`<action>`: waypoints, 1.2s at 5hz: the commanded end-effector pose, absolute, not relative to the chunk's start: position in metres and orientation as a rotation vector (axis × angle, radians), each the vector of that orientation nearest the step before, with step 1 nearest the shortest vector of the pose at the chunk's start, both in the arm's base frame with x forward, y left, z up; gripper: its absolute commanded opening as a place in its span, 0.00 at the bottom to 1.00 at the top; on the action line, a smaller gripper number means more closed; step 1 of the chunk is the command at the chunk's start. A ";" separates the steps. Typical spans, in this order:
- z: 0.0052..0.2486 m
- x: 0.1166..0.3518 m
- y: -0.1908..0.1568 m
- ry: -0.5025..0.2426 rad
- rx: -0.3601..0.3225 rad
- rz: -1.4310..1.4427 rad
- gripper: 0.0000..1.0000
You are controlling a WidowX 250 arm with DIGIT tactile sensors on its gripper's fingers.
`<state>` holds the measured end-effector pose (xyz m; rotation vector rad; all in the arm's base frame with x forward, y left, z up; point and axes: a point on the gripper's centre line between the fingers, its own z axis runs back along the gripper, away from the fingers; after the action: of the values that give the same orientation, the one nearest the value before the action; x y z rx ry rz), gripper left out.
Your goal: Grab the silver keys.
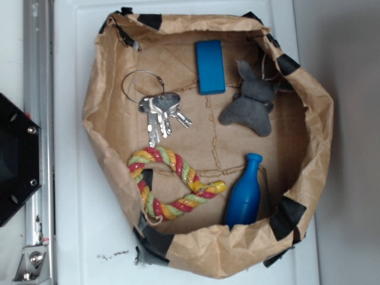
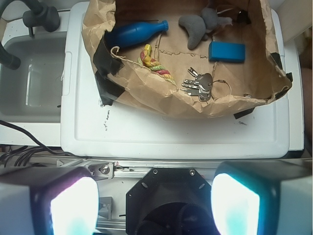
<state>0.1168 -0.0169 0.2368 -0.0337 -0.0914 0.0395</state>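
The silver keys [image 1: 160, 114] lie bunched, blades overlapping, individual keys unclear

Rope toy [image 2: 155, 62] half hidden behind paper wall [image 2: 146, 93]; claw [image 2: 155, 205] fingertips cropped, blurred.

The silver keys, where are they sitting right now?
In the exterior view the silver keys lie inside the brown paper bin, in its upper left part, just above the colourful rope ring and left of the blue block.
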 end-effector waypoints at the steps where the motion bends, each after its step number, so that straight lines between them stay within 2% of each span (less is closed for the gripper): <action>1: 0.237 0.117 -0.017 -0.091 -0.034 0.039 1.00; 2: 0.220 0.167 -0.021 -0.122 -0.018 -0.130 1.00; 3: 0.201 0.210 -0.013 -0.096 -0.040 -0.227 1.00; 4: 0.181 0.231 0.005 -0.087 -0.067 -0.290 1.00; 5: 0.168 0.252 0.032 -0.140 -0.090 -0.336 1.00; 6: 0.168 0.252 0.032 -0.140 -0.090 -0.336 1.00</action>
<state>0.2443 0.0326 0.1530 -0.1120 -0.0845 -0.3327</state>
